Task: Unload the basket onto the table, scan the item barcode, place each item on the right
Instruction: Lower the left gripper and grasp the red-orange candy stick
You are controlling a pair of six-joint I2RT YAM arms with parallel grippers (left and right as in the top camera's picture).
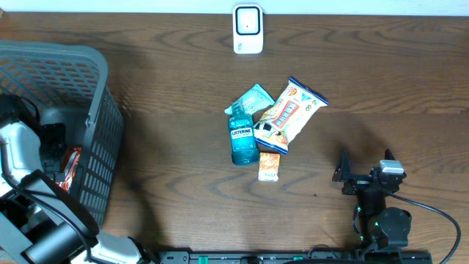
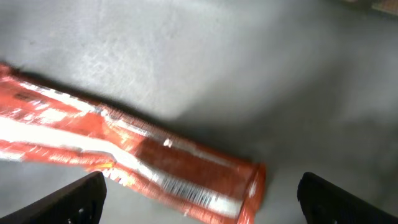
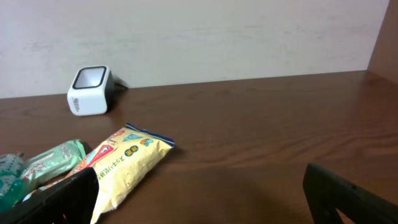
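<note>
Hovering spread over the orange packet [image 2: 155, 162] in the basket [image 1: 88, 66], the left end effector [image 2: 205, 202] is likely lining up a pick; the right end effector [image 3: 202, 196] is idling spread. Closing across the packet is probably coming next.

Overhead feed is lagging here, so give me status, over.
Left gripper open above orange wrapper in basket. Right gripper open, empty. Scanner at far edge, nothing presented; snack pile mid-table.
</note>
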